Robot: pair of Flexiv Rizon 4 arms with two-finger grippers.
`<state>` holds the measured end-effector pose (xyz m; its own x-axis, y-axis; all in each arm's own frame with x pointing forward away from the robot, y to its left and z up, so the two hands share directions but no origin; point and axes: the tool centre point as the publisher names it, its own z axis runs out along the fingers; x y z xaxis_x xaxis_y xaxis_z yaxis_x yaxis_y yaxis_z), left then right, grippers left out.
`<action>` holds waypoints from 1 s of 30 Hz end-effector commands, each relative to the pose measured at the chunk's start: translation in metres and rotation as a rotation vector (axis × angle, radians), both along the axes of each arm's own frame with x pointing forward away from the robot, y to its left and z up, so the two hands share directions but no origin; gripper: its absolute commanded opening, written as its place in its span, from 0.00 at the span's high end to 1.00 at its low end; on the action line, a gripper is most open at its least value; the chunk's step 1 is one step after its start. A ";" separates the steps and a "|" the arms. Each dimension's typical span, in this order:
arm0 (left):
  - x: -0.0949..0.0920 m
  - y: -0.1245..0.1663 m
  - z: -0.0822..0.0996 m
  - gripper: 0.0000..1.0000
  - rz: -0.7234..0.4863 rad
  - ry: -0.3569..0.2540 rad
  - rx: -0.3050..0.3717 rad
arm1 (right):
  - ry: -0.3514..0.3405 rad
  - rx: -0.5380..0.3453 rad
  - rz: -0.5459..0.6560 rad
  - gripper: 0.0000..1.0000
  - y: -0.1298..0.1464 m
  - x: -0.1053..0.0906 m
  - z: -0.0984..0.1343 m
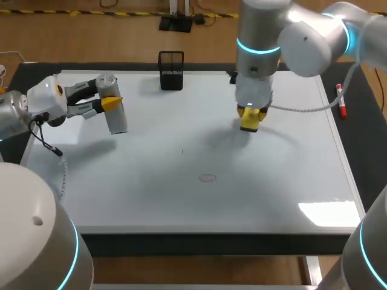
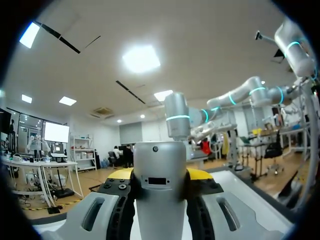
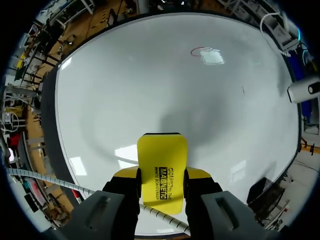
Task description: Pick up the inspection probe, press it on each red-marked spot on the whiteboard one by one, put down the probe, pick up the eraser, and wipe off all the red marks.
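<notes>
One red ring (image 1: 208, 177) lies on the whiteboard's (image 1: 290, 181) front half; the right gripper (image 3: 162, 176), clamped on the yellow eraser (image 3: 162, 155), should press flat and sweep across it. The left gripper (image 1: 109, 102) grips the probe (image 1: 117, 121).

Dark table (image 1: 363, 130) bearing a broad whiteboard (image 1: 151, 199). At the board's far edge, upright, a black mesh holder (image 1: 172, 70). On the white surface, one faint red ring (image 1: 208, 177). Right of the board, on the dark table, a red marker (image 1: 341, 101).
</notes>
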<state>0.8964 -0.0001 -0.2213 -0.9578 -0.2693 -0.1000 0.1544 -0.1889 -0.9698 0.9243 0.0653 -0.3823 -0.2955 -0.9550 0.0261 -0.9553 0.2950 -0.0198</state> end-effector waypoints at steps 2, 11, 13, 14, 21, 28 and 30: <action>-0.001 0.000 0.001 1.00 0.001 0.000 0.001 | -0.037 -0.002 0.048 1.00 0.024 -0.029 0.004; -0.001 0.000 0.001 1.00 0.001 0.000 0.001 | -0.044 0.005 0.119 1.00 0.074 -0.065 0.009; -0.001 0.000 0.001 1.00 0.001 0.000 0.001 | -0.046 -0.002 0.134 1.00 0.085 -0.073 0.009; -0.001 0.000 0.001 1.00 0.001 0.000 0.001 | -0.044 0.002 0.143 1.00 0.091 -0.077 0.009; -0.001 0.000 0.001 1.00 0.001 0.000 0.001 | -0.045 -0.006 0.197 1.00 0.122 -0.107 0.003; -0.001 0.000 0.001 1.00 0.001 0.000 0.001 | -0.031 0.024 0.243 1.00 0.147 -0.133 -0.006; -0.001 0.000 0.001 1.00 0.001 0.000 0.001 | -0.034 0.026 0.258 1.00 0.153 -0.139 -0.008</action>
<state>0.8964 -0.0002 -0.2213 -0.9578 -0.2694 -0.0999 0.1543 -0.1889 -0.9698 0.7903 0.2113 -0.3862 -0.0458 -0.9989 -0.0135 -0.9983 0.0462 -0.0353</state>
